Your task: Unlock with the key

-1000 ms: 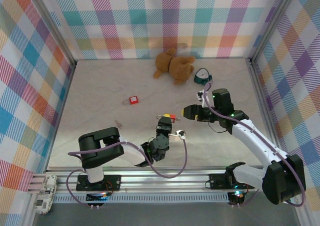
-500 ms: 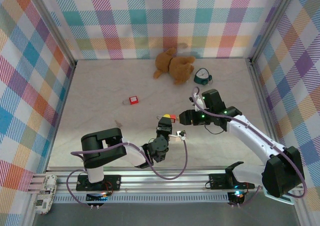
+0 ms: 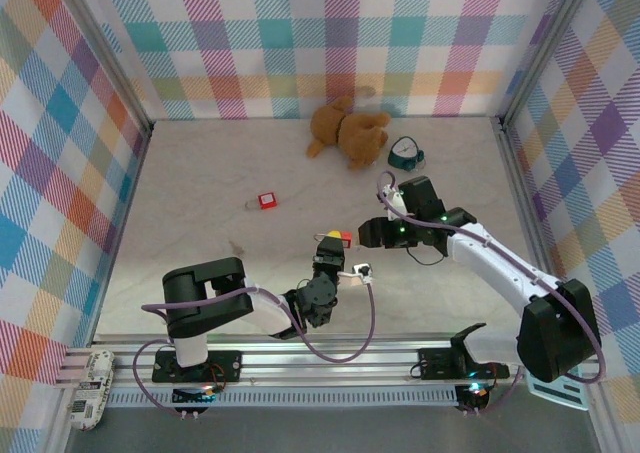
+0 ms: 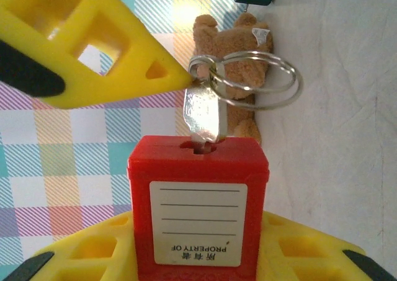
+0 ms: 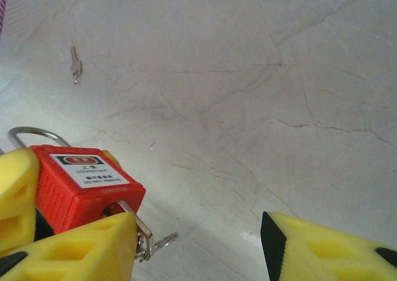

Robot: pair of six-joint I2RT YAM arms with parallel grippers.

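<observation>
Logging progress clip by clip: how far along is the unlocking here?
Done: the left gripper holds the red padlock, and the key sits in its keyhole. In hand: the right gripper stands open at the key, one finger touching its head. Left: closing on the key, turning it and freeing the shackle, which shows no sign of release.

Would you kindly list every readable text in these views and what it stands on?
"PROPERTY OF", upside down, on the white label of the red square plastic padlock.
Chinese characters on the same label: 所有者.
Second label, right wrist view: "DO NOT REMOVE".
</observation>
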